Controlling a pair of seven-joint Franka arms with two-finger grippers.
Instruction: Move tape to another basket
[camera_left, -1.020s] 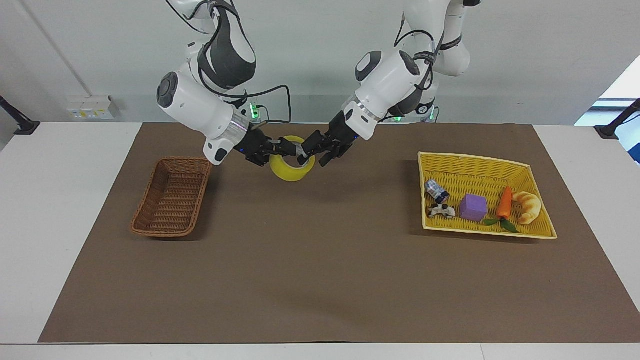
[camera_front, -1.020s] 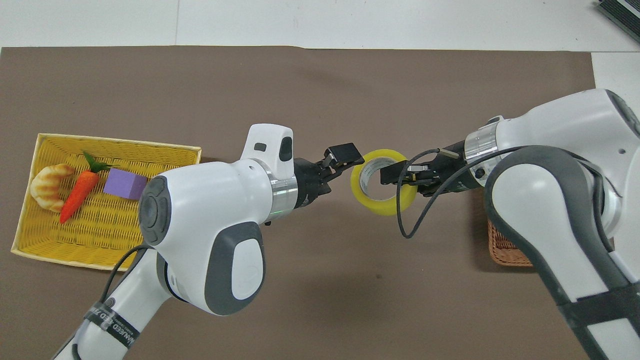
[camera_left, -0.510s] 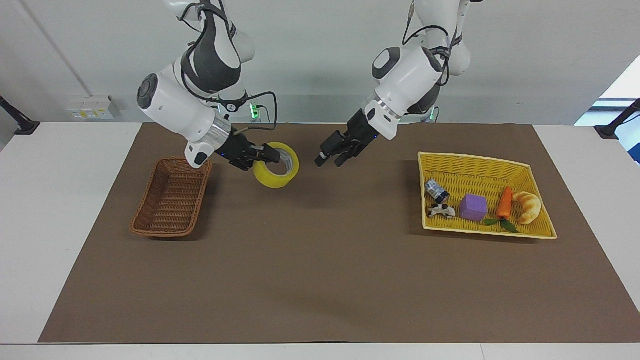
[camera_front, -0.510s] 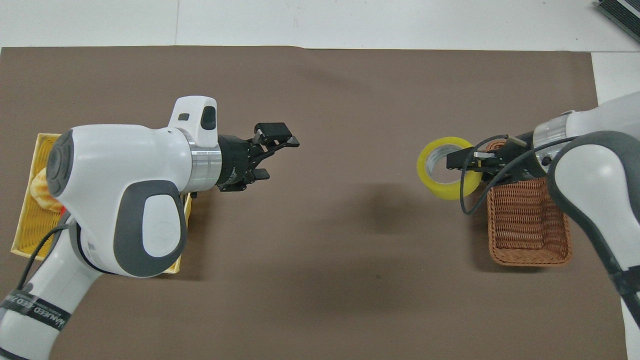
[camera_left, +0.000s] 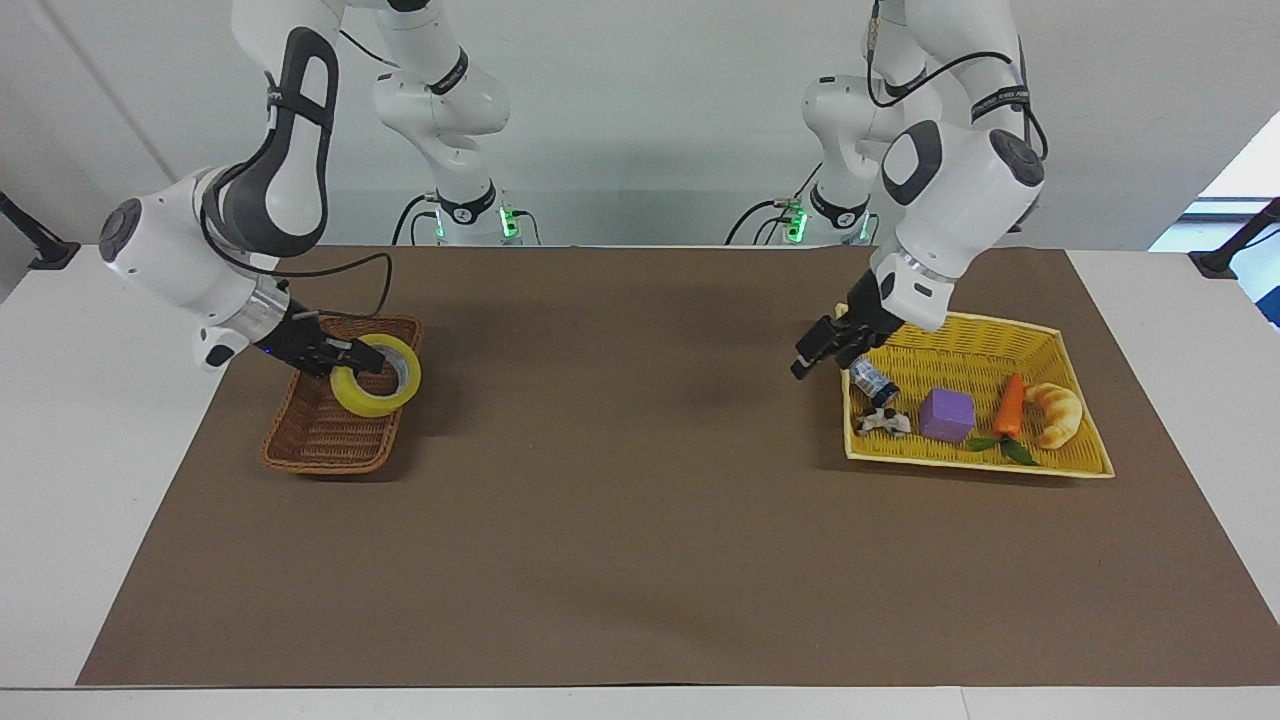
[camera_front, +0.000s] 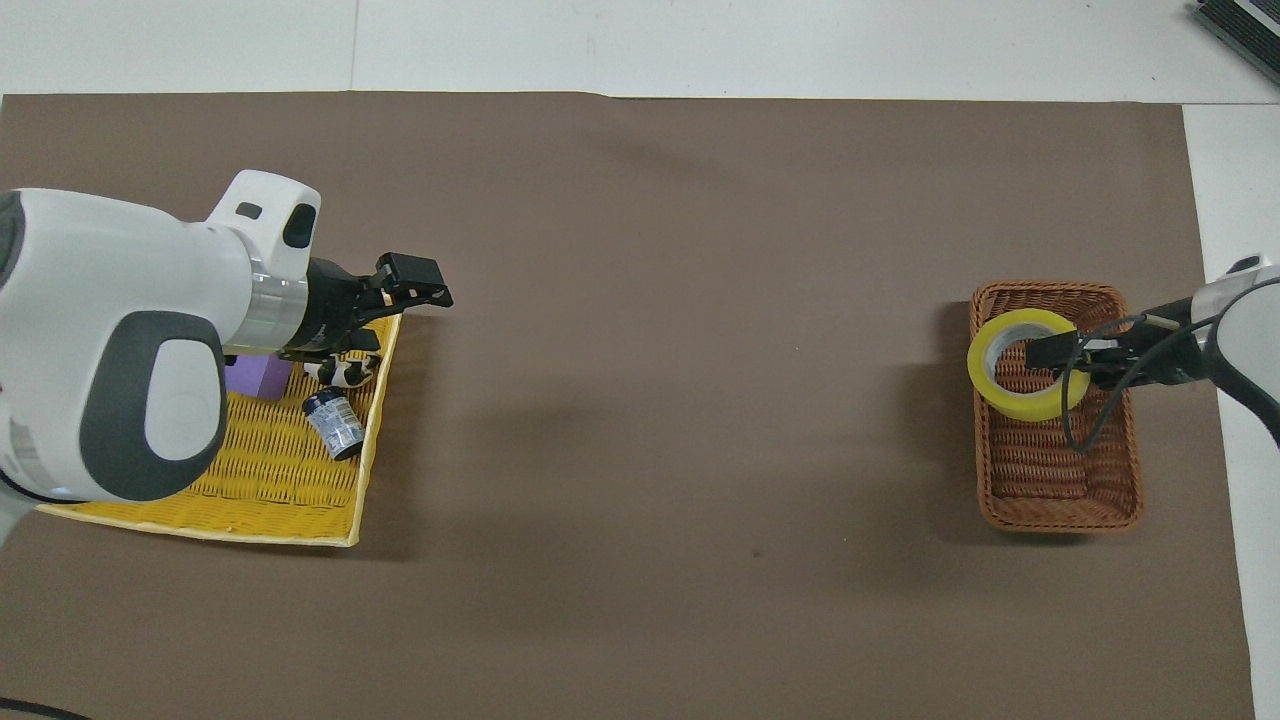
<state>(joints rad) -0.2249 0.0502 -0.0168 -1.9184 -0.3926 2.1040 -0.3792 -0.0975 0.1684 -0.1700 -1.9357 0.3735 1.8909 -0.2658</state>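
The right gripper is pinched tight on the wall of the tape, one finger inside the white core, and the roll hangs right over the basket, at the end of it farther from the robots and toward its inner long rim. From the facing view the roll looks to be clear of the wicker floor, though whether its lower edge grazes the rim is hard to call. The overhead view agrees: the yellow ring sits inside the brown outline, hard up against one long side. This looks like the delivery step, carry done and placement about to happen. Over at the left arm's end of the table, the left gripper passes with its fingers spread and nothing between them, above the edge of the yellow basket, just by the small can; that arm is still moving away. The purple cube, the carrot and the croissant lie in that yellow basket, well apart from the action. What the next move calls for, by my reading: nudge the roll a touch toward the middle of the narrow basket so it clears the rim, lower it, then let the fingers part. The risk is the roll catching the rim and tipping out onto the mat.
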